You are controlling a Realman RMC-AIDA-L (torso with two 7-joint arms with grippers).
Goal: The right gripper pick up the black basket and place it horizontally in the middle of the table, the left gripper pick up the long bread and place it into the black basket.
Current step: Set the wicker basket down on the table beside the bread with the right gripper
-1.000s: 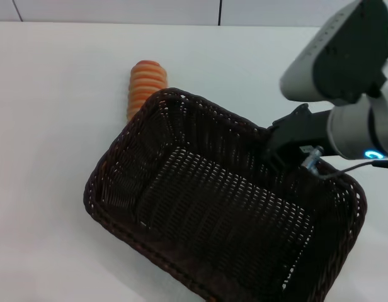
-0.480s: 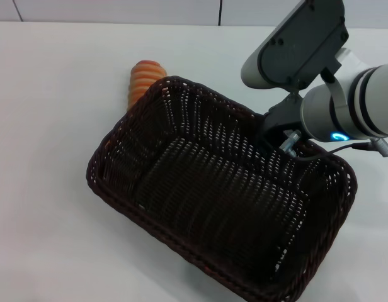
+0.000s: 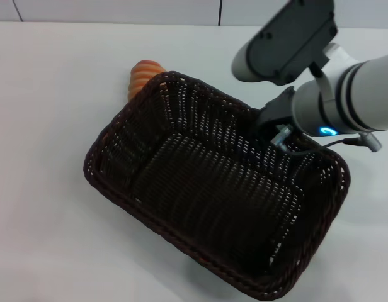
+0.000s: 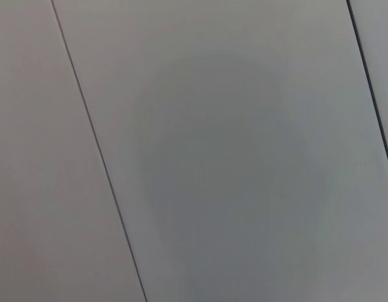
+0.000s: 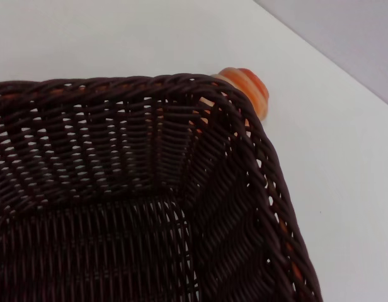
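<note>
The black basket (image 3: 213,195) sits skewed on the white table (image 3: 43,126), one corner toward the far left. My right gripper (image 3: 268,126) is at the middle of its far long rim, shut on the wicker there. The long bread (image 3: 142,74), orange-striped, lies just beyond the basket's far-left corner, mostly hidden by the rim. In the right wrist view the basket's inner corner (image 5: 118,189) fills the picture and the bread's end (image 5: 245,85) peeks over the rim. My left gripper is out of view; its wrist view shows only a plain grey panelled surface.
A wall with panel seams (image 3: 219,11) runs along the table's far edge. Bare table lies to the left of the basket and in front of it.
My right arm has swung left and farther away, dragging the basket with it. The basket's far-left corner now covers more of the bread.
</note>
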